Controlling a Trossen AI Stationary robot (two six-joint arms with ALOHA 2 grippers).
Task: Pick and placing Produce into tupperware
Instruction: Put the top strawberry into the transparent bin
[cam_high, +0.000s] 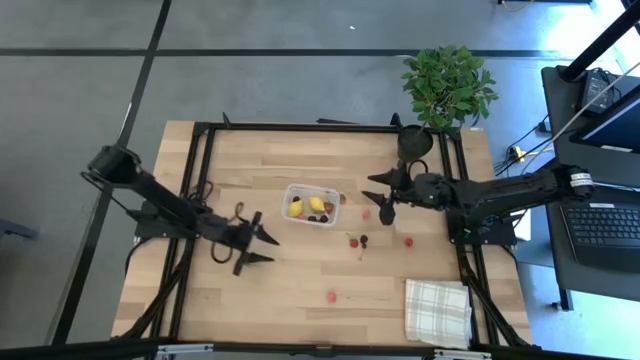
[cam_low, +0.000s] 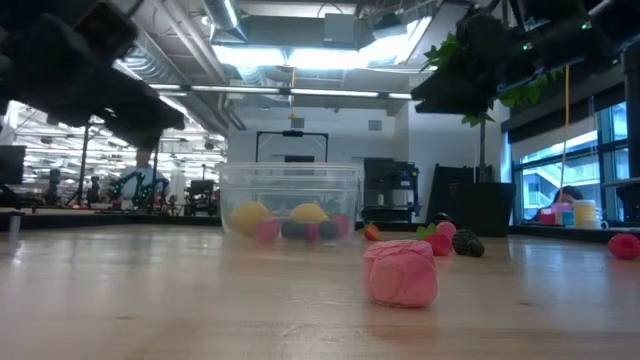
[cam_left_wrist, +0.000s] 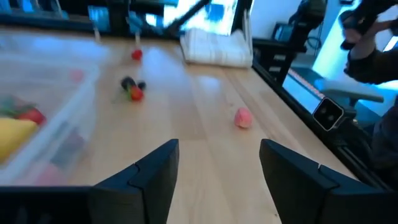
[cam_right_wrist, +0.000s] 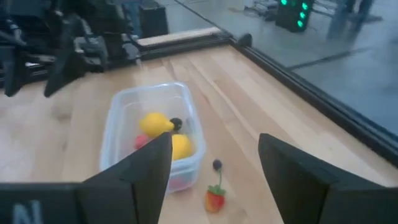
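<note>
My right gripper (cam_high: 383, 199) stands with its jaws spread and nothing between them, hovering just beside the tupperware (cam_high: 311, 206), on the side of the tub away from my left arm. Inspection of the tub shows two yellow lemon-shaped pieces (cam_right_wrist: 163, 134) and a few small red and dark pieces already inside. Below and just ahead of my right fingers (cam_right_wrist: 138, 176) a strawberry-like piece (cam_right_wrist: 215, 200) and a small dark berry (cam_right_wrist: 217, 165) lie on the wooden table (cam_high: 300, 285), outside the tub wall. More loose produce lies a little farther out from the right gripper: a red and dark cluster (cam_high: 358, 241), a red ball (cam_high: 408, 241), and one pink-red ball (cam_high: 331, 296) well off toward the table's near edge. My left gripper (cam_high: 262, 246) is moving on the tub's other side, jaws parted, holding nothing. Judgement: the step in hand is fetching the next loose piece. To do it well I should take the nearest piece first, descend straight over it, centre it between the fingers and close gently, since round pieces may roll away from a glancing touch. I should also keep clear of the tub wall when lowering.
</note>
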